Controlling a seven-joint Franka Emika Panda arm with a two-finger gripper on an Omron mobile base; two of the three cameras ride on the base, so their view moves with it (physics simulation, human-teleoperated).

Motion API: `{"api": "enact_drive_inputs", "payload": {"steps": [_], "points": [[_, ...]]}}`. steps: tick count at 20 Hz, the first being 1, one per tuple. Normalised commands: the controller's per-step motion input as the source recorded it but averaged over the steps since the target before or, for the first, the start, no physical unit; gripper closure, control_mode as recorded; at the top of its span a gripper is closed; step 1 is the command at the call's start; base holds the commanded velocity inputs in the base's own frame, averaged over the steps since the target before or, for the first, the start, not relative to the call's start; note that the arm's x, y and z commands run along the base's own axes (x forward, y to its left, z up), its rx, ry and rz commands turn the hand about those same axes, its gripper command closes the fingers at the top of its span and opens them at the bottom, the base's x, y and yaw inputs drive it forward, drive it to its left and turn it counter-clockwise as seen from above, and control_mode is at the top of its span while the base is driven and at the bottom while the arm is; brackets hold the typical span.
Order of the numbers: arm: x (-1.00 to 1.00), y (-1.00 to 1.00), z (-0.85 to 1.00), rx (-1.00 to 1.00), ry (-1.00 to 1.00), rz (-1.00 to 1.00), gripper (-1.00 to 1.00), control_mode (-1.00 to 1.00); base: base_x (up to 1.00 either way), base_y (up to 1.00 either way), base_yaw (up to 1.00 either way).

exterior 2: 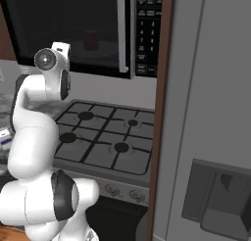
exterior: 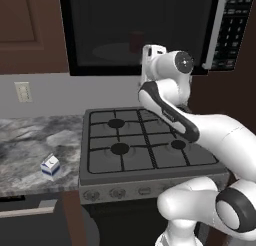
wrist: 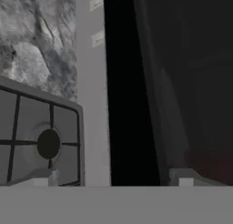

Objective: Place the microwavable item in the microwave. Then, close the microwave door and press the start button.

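The microwave (exterior: 150,30) hangs above the stove with its door (exterior: 100,20) shut. The door's grey vertical handle (exterior: 215,32) stands beside the keypad strip (exterior: 235,25). Through the dark glass the red cup (exterior: 136,41) shows dimly on the pale turntable, and again from the right base view, cup (exterior 2: 89,39). My wrist is raised just in front of the lower part of the door. In the hand view my gripper (wrist: 113,180) is open, fingertips (wrist: 43,176) wide apart with nothing between them, facing the door glass (wrist: 182,82).
A gas stove (exterior: 145,140) lies below the arm. A small white-and-blue milk carton (exterior: 50,166) sits on the marble counter (exterior: 30,135) at left. Brown cabinets (exterior: 25,30) flank the microwave. A tall grey fridge (exterior 2: 211,112) stands close on the right.
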Motion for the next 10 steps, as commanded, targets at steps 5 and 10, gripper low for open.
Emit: {"api": "enact_drive_inputs", "payload": {"steps": [5, 10], "points": [[0.32, 0.00, 0.15, 0.00, 0.12, 0.16, -1.00, -1.00, 0.00, 0.00, 0.00], [0.11, 0.00, -0.14, 0.00, 0.00, 0.11, -1.00, -1.00, 0.00, 0.00, 0.00]]}}
